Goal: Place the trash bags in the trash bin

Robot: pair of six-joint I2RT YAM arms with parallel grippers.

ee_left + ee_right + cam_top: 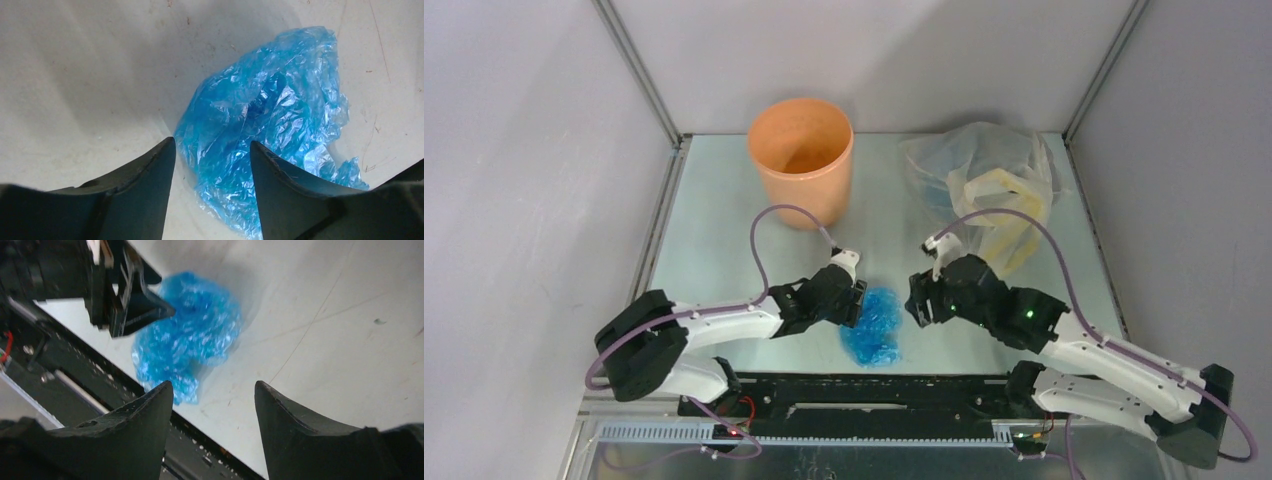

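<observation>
So, from the top: the crumpled blue trash bag (872, 328) lies on the table (724, 220). The orange trash bin (801, 160) stands well behind it. The left gripper (856, 303) is at the bag's left edge and the right gripper (916, 300) is near its right.

Left wrist: fingers spread wide, with the bag between the tips.

Right wrist: fingers also apart and holding nothing, with the bag just ahead.

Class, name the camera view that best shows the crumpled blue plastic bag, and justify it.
The left wrist view: the crumpled blue plastic bag looks large, every wrinkle sharp, at the open left hand. The right wrist view shows it nearly whole but blurred; the top view shows only a small blue patch.
</observation>
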